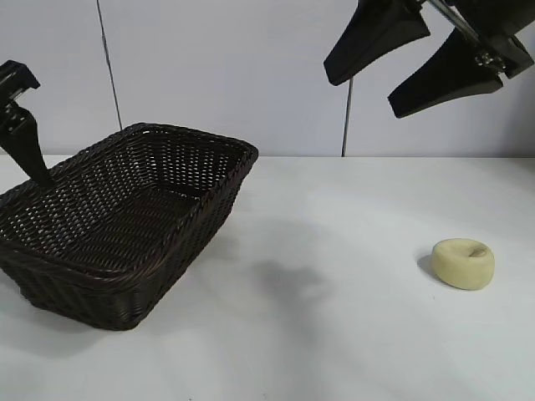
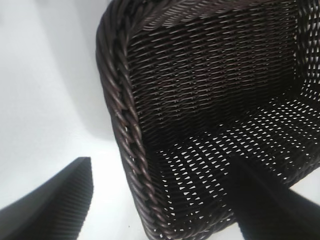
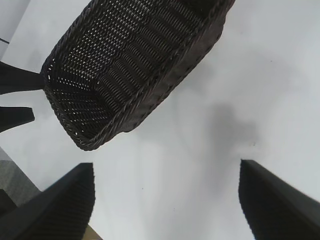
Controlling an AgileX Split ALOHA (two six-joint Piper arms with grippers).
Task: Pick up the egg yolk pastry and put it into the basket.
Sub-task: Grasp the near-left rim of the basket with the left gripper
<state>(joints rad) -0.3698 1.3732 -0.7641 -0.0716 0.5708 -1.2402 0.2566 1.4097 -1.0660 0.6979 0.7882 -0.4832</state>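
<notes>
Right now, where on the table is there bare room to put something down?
The widest bare stretch of the table lies between the basket and the egg yolk pastry, running to the front edge. The basket's inside shows nothing in it too. It is tight at the basket's left rim, where the open left gripper straddles the wall.

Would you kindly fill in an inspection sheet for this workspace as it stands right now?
Surface: white table, shadows only.
Job's things: pastry lies on the table at the right, untouched; basket stands at the left with nothing seen inside it.
Clutter: nothing seen.
End effectors: left end effector open, straddling the basket's left rim, one finger inside and one outside; right end effector open, raised high, above and left of the pastry, holding nothing.
Cables: nothing seen.
Surroundings: pale wall panels behind the table.
</notes>
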